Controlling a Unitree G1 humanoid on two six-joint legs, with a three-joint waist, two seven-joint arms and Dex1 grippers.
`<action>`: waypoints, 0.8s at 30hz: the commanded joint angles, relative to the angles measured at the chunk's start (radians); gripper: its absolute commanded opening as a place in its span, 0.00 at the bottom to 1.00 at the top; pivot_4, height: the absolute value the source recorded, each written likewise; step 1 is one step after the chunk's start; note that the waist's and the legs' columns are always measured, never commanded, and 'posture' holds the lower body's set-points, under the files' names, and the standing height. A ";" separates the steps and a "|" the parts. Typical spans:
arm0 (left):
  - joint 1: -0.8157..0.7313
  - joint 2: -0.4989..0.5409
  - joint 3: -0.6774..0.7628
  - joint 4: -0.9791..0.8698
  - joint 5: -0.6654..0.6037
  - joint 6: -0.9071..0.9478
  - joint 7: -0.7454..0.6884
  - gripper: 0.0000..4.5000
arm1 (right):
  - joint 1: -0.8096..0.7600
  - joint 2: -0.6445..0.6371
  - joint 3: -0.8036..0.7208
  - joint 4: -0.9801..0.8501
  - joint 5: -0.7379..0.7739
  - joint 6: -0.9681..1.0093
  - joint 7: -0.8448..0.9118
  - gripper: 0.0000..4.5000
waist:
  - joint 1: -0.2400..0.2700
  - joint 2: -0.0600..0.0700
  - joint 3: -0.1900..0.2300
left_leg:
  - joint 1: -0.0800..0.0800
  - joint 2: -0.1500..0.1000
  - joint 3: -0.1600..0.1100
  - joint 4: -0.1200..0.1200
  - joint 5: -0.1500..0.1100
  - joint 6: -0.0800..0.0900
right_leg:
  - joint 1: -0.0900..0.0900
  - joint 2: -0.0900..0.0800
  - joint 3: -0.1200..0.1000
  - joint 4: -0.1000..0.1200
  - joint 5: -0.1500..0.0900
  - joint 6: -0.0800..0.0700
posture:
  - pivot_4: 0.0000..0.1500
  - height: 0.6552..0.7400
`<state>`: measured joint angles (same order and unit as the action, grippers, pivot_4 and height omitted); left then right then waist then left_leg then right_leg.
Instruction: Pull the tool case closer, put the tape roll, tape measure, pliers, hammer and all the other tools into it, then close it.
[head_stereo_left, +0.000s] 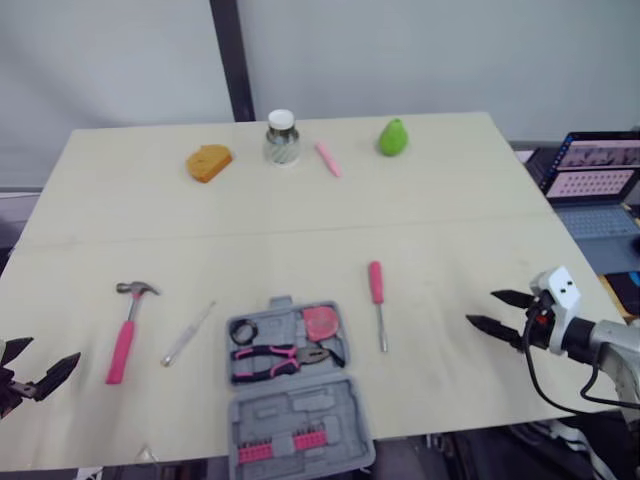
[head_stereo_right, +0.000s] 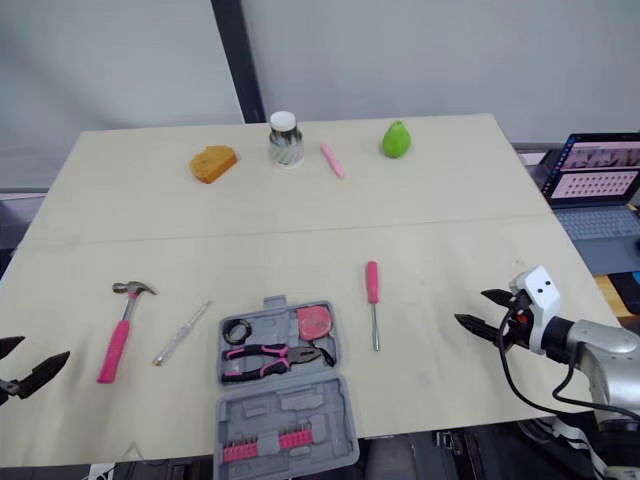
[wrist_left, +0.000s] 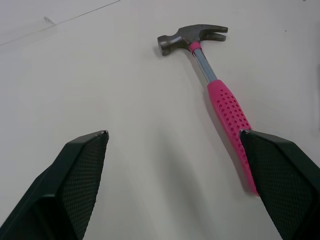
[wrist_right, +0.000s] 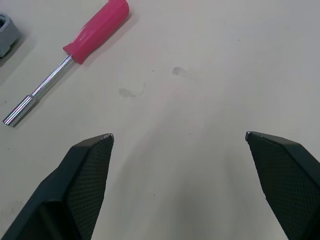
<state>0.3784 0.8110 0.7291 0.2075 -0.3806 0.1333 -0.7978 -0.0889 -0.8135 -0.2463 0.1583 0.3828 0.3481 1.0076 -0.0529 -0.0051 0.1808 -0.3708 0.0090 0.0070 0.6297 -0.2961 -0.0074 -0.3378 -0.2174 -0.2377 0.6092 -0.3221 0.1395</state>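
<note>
The hammer (head_stereo_left: 128, 330) lies just right of the left pincer (head_stereo_left: 45, 354) and slightly farther. Its long axis runs near to far, head at the far end, so the left arm is nearer. Both the left and right pincer (head_stereo_left: 484, 308) gape wide and hold nothing. The one open tool case (head_stereo_left: 290, 410), near centre, holds one tape roll (head_stereo_left: 245, 329), one tape measure (head_stereo_left: 321, 322) and one pliers (head_stereo_left: 280, 357). One hammer and two screwdrivers (head_stereo_left: 377, 300) remain loose.
</note>
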 joint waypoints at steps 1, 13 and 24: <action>0.007 0.006 0.020 -0.004 0.008 -0.004 0.008 1.00 | -0.001 -0.002 -0.031 -0.019 0.013 -0.012 -0.005 0.99 | 0.019 -0.001 0.001 | -0.001 0.001 0.005 0.002 0.004 -0.005 | -0.005 0.003 0.011 0.001 0.000 0.000 | 1.00 1.00; 0.003 0.003 0.016 0.000 0.012 -0.006 0.006 1.00 | 0.013 -0.006 -0.032 -0.011 0.008 -0.025 0.003 0.99 | 0.053 0.001 0.002 | 0.000 0.007 0.008 0.003 0.005 -0.010 | -0.008 0.018 0.031 -0.003 0.001 -0.003 | 1.00 1.00; -0.008 -0.004 -0.078 -0.154 -0.014 0.079 -0.033 1.00 | 0.063 -0.011 -0.002 -0.128 0.054 0.053 0.043 0.99 | 0.053 0.001 0.002 | 0.000 0.008 0.015 0.002 0.005 -0.010 | -0.012 0.018 0.039 0.000 0.001 -0.003 | 1.00 1.00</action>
<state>0.3653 0.8053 0.6577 0.1208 -0.3762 0.1905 -0.8174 -0.0302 -0.8129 -0.2425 0.0975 0.4032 0.3810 1.0264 0.0004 -0.0045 0.1828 -0.3706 0.0165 0.0227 0.6320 -0.2914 -0.0169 -0.3499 -0.1989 -0.1976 0.6101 -0.3211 0.1364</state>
